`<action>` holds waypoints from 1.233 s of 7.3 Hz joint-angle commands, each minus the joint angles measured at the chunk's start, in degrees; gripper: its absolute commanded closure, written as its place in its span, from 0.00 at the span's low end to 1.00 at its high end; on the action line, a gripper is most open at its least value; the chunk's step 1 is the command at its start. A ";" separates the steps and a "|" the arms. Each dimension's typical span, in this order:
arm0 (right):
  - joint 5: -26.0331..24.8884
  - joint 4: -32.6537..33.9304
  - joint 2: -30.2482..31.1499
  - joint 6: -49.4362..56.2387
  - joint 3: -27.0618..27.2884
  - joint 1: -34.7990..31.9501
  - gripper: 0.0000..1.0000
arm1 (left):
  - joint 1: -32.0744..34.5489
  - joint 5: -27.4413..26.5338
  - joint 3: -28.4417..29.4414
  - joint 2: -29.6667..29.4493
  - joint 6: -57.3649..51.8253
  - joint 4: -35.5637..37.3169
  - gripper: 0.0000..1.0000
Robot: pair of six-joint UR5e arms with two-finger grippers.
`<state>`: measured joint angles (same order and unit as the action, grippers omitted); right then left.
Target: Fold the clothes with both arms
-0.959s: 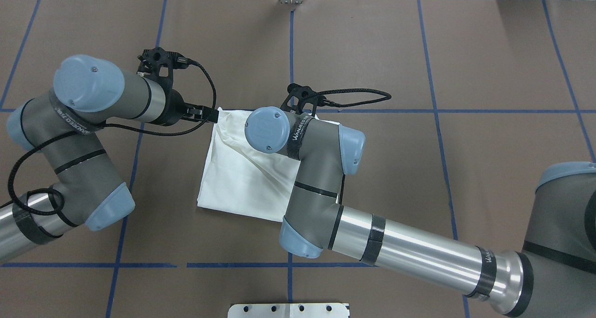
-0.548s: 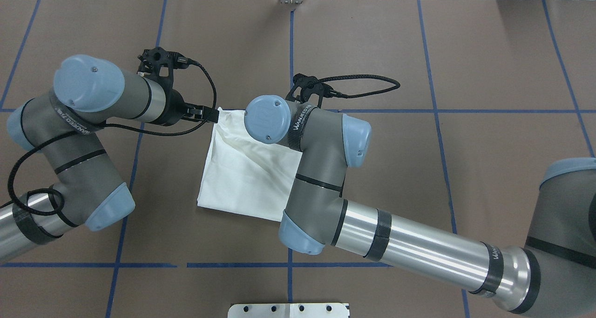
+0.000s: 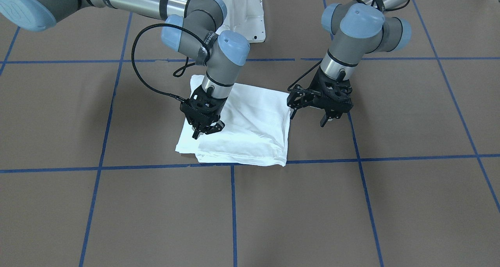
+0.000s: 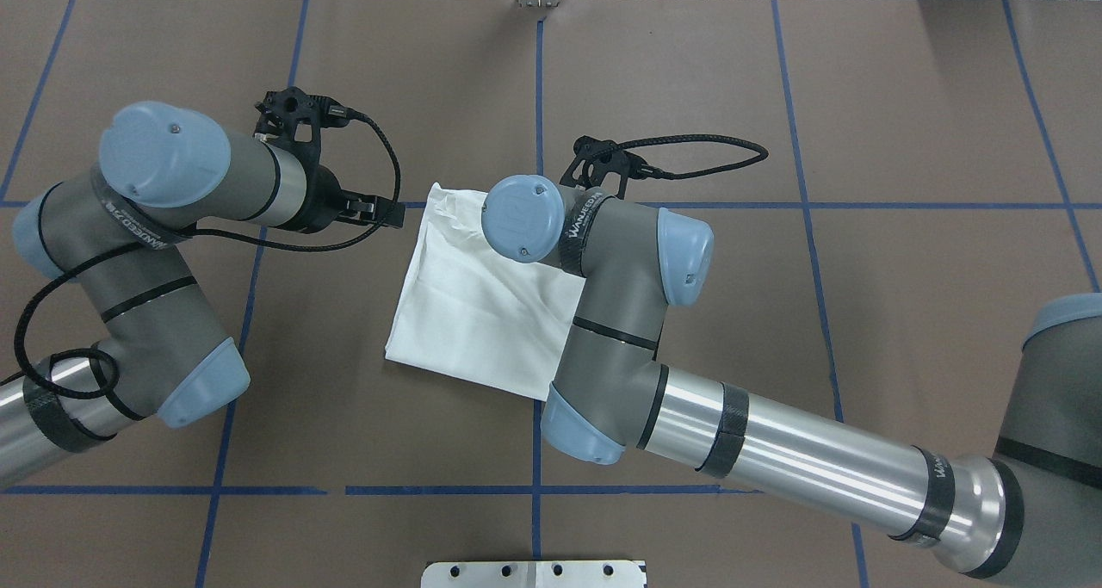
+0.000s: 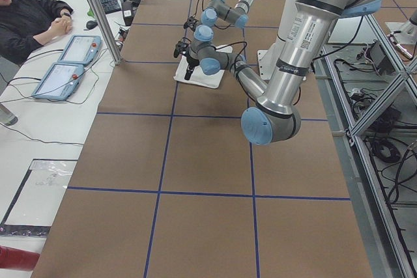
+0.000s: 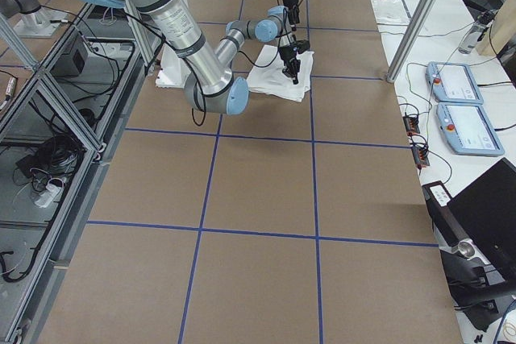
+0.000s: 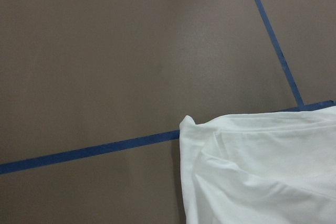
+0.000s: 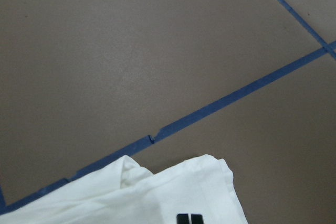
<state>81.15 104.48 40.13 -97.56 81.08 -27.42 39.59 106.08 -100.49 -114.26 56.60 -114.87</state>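
The clothes are one white shirt (image 3: 254, 126), folded into a rough square on the brown table (image 3: 351, 204) close to a blue tape line. My right gripper (image 3: 206, 131) points down at the shirt's corner and is shut on the cloth. In the overhead view the right wrist hides that gripper above the shirt (image 4: 473, 304). My left gripper (image 3: 308, 116) stands open just beside the shirt's opposite edge, apart from the cloth, with nothing between its fingers. The right wrist view shows a shirt corner (image 8: 157, 198) with the black tips of my right gripper's fingers. A rumpled corner (image 7: 262, 171) shows in the left wrist view.
Blue tape lines (image 4: 538, 97) divide the brown table into squares. The white pedestal base (image 3: 238, 13) stands behind the shirt. A black cable loop (image 4: 715, 145) sticks out from the right wrist. A person (image 5: 32, 17) sits at a side table with two tablets (image 5: 65, 63).
My right arm has moved to the right and dragged the shirt along. The shirt's corner has pulled away from the left gripper, which stayed where it was.
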 commanded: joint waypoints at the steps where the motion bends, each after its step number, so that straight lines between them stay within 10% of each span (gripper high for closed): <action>1: 0.32 0.20 0.12 2.70 1.87 -2.80 1.00 | -0.04 0.00 -0.06 0.00 0.00 0.00 0.00; 7: -0.12 -0.41 3.72 4.12 1.71 -2.90 1.00 | -0.04 0.09 -0.06 0.00 0.18 0.00 0.00; 8: -0.03 -0.41 3.64 8.74 1.71 -3.16 0.01 | -0.04 0.09 -0.14 0.00 0.18 0.00 0.00; 9: 0.15 -1.20 3.46 12.61 1.80 -3.34 0.00 | -0.04 0.09 -0.14 0.00 0.18 0.00 0.00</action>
<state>81.13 103.88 43.71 -89.68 82.82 -30.53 39.55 106.17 -100.61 -114.26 56.79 -114.87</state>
